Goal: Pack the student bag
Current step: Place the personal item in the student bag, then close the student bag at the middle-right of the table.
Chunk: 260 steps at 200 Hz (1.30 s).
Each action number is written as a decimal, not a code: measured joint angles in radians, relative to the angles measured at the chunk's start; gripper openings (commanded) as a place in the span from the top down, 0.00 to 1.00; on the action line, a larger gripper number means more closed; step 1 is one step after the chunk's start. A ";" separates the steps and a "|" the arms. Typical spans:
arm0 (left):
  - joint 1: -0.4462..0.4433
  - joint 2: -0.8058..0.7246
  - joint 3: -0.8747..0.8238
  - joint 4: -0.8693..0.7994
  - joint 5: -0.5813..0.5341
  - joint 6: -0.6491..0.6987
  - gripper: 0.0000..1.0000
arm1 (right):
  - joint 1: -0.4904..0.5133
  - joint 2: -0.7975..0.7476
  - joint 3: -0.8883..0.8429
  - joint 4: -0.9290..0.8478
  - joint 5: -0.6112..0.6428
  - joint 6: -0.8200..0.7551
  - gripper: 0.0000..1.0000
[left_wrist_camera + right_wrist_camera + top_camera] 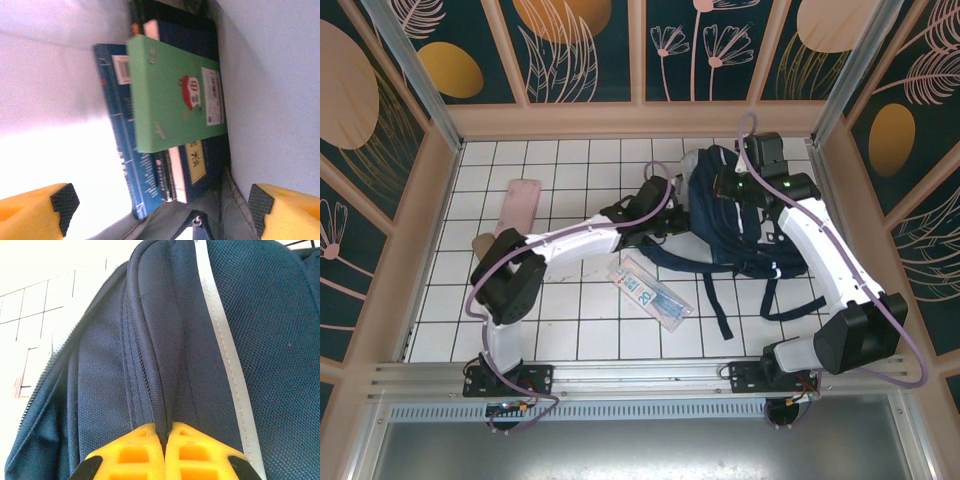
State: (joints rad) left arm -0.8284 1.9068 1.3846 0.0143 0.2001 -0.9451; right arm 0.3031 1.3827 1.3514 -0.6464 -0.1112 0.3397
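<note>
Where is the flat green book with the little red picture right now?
In the left wrist view, the green book lies inside the dark navy fabric backpack, on top of blue books, beyond the open left gripper.

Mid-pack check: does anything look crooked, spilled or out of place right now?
Nothing looks spilled or damaged. Inside the student bag, the green book sits skewed over the blue book beneath it, with their edges not lined up. A clear packet lies diagonally on the table, not yet packed.

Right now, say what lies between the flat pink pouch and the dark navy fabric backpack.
In the top view, bare white tiles, then the left arm's black wrist reaching into the navy backpack.
</note>
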 measured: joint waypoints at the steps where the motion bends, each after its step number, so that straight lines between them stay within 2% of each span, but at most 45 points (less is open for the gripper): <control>1: 0.002 -0.005 -0.005 0.000 0.000 -0.002 0.14 | 0.000 0.000 0.000 0.001 -0.001 0.000 1.00; 16: 0.020 -0.030 -0.045 0.010 -0.004 -0.001 0.19 | 0.001 0.000 -0.008 0.014 -0.011 0.000 1.00; 28: 0.032 -0.043 -0.072 0.014 -0.006 0.001 0.28 | 0.001 0.000 -0.013 0.018 -0.014 0.000 1.00; 53: 0.043 -0.084 -0.154 0.030 -0.011 0.006 0.40 | 0.001 -0.004 -0.036 0.042 -0.017 0.001 1.00; 85: 0.045 -0.096 -0.187 0.035 -0.023 0.002 0.41 | 0.003 -0.013 -0.063 0.068 -0.026 0.001 0.99; 100: 0.050 -0.110 -0.205 0.034 -0.031 0.002 0.37 | 0.006 -0.015 -0.072 0.075 -0.030 0.001 0.97; 126: 0.096 -0.193 -0.290 0.020 -0.060 0.003 0.36 | 0.028 -0.015 -0.093 0.085 -0.026 0.000 1.00; 164: 0.271 -0.388 -0.421 -0.049 -0.125 0.054 0.32 | 0.071 -0.014 -0.123 0.097 -0.010 0.001 1.00; 176: 0.349 -0.438 -0.446 -0.082 -0.145 0.090 0.27 | 0.084 -0.013 -0.123 0.097 0.002 0.003 1.00; 214: 0.594 -0.461 -0.438 -0.182 -0.195 0.223 0.17 | 0.124 0.014 -0.123 0.097 0.030 0.004 1.00; 221: 0.634 -0.446 -0.422 -0.206 -0.203 0.248 0.16 | 0.132 0.023 -0.122 0.097 0.035 0.004 0.94; 236: 0.706 -0.385 -0.364 -0.236 -0.212 0.295 0.15 | 0.150 0.044 -0.122 0.098 0.043 0.007 0.68; 260: 0.792 -0.260 -0.262 -0.252 -0.215 0.357 0.14 | 0.180 0.074 -0.110 0.102 0.042 0.008 0.63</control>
State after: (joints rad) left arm -0.0360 1.6470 1.1229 -0.2375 -0.0151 -0.5877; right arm 0.4835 1.4570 1.2415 -0.5446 -0.0689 0.3473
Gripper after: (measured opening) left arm 0.860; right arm 0.358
